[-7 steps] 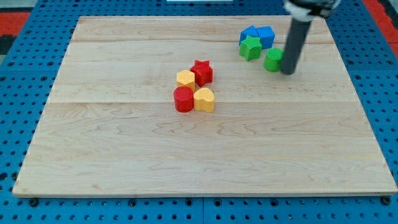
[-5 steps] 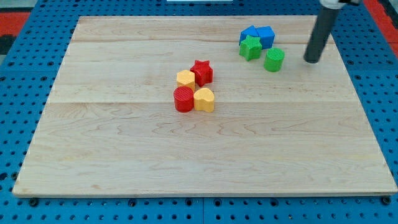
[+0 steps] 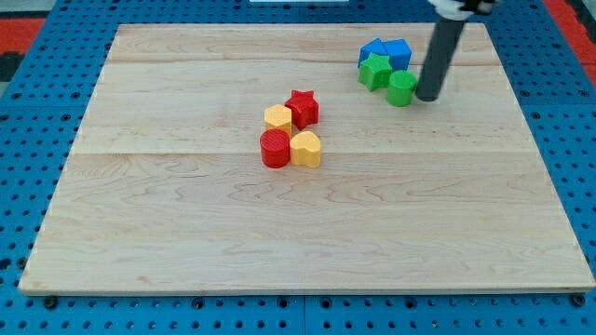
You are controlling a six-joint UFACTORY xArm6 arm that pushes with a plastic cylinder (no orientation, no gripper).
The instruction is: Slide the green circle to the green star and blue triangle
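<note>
Green circle (image 3: 401,89) sits in the upper right part of the table (image 3: 186,242), just right of and slightly below the green star (image 3: 375,71), touching it or nearly so. Blue triangle (image 3: 374,49) lies behind the star, with a second blue block (image 3: 399,53), shape unclear, beside it on the view's right. All four make one tight cluster.

My tip (image 3: 429,97) stands against the circle's right side, touching or a hair off; cannot tell which. The tool is a plain rod with nothing to open or close, holding nothing, only pressing sideways.

Judgement: task looks nearly finished. The circle is at the star, though whether it meets the triangle cannot be made out.

Risks from here:
- Further push leftward would drive the circle into the star and shove star and triangle along, breaking up the cluster.
- Contact off the circle's centre could roll it round the star's corner and down toward the view's bottom.
- A careless exit sweep could drag the circle back out.

Well apart, mid-table: red star (image 3: 303,108), yellow block (image 3: 277,118), red cylinder (image 3: 275,148), yellow heart-like block (image 3: 305,148), clustered, not in play.
</note>
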